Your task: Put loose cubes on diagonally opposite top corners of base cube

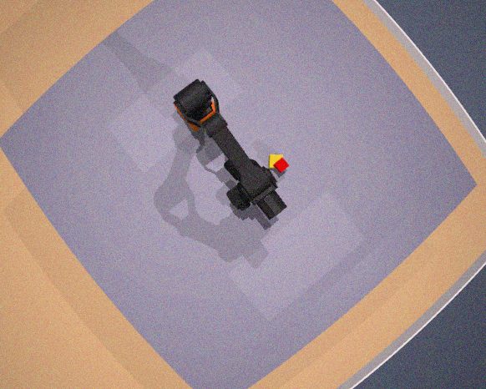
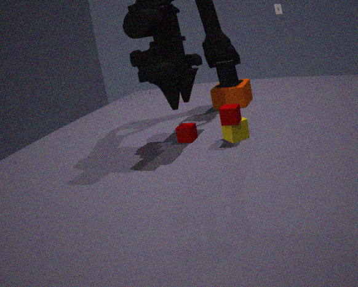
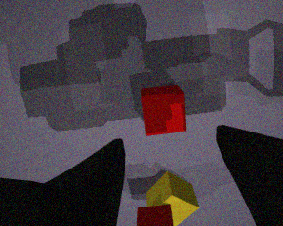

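Currently, the gripper (image 2: 181,105) (image 3: 171,140) is hovering, fingers spread with nothing between them, above and left of a loose red cube (image 2: 186,133) (image 3: 164,111) lying near the centre of the exterior frame. Right of it, the yellow base cube (image 1: 275,160) (image 2: 236,130) (image 3: 184,207) is carrying the other red cube (image 1: 281,164) (image 2: 230,114) (image 3: 154,215) over one corner. In the top frame, the arm (image 1: 234,146) (image 2: 167,37) is reaching down-right from upper left.

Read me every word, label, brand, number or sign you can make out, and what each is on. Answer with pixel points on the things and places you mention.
No readable text in any view.
Red cubes, yellow cube (image 1: 274,160) (image 2: 236,132) (image 3: 182,205): no marking to be seen.
Arm and gripper (image 2: 181,105): too dark to tell.
Wall plate (image 2: 278,8): a small dark mark, too small to read.
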Tool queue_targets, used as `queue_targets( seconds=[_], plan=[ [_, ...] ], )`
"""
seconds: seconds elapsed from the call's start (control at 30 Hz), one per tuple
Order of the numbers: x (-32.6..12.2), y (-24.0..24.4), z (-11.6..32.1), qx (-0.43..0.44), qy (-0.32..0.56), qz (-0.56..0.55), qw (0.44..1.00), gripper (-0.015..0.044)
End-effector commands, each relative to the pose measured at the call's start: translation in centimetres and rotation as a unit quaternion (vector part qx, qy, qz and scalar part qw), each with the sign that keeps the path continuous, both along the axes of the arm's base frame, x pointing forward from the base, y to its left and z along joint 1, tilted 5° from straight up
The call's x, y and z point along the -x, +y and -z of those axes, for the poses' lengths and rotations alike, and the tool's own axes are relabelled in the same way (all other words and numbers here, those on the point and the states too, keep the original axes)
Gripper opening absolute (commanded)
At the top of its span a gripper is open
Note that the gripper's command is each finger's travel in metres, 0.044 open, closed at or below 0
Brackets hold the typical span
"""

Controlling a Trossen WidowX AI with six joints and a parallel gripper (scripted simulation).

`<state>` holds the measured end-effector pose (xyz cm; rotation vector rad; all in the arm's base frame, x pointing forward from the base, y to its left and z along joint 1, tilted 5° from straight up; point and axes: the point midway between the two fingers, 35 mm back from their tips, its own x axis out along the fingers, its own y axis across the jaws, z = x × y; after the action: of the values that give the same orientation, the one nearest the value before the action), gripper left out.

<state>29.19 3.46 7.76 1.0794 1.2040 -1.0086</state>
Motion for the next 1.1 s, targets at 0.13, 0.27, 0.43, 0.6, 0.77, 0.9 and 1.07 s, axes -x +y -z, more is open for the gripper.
queue_targets(
  seconds=[0.13, 0.27, 0.43, 0.6, 0.77, 0.9, 1.07],
  plan=[
    [0.0, -0.1, 2.1, -0.001, 0.000, 0.002, 1.000, 0.0265],
    [-0.1, -0.1, 2.9, -0.001, 0.000, 0.002, 1.000, 0.0265],
    [-0.1, -0.1, 3.5, -0.001, 0.000, 0.002, 1.000, 0.0265],
    [-0.2, -0.1, 4.3, -0.001, 0.000, 0.002, 1.000, 0.0265],
    [-0.3, -0.1, 5.1, -0.001, 0.000, 0.002, 1.000, 0.0265],
    [-0.3, -0.2, 5.7, -0.001, 0.000, 0.002, 1.000, 0.0265],
    [-0.4, -0.2, 6.1, -0.001, 0.000, 0.002, 1.000, 0.0239]
  ],
)
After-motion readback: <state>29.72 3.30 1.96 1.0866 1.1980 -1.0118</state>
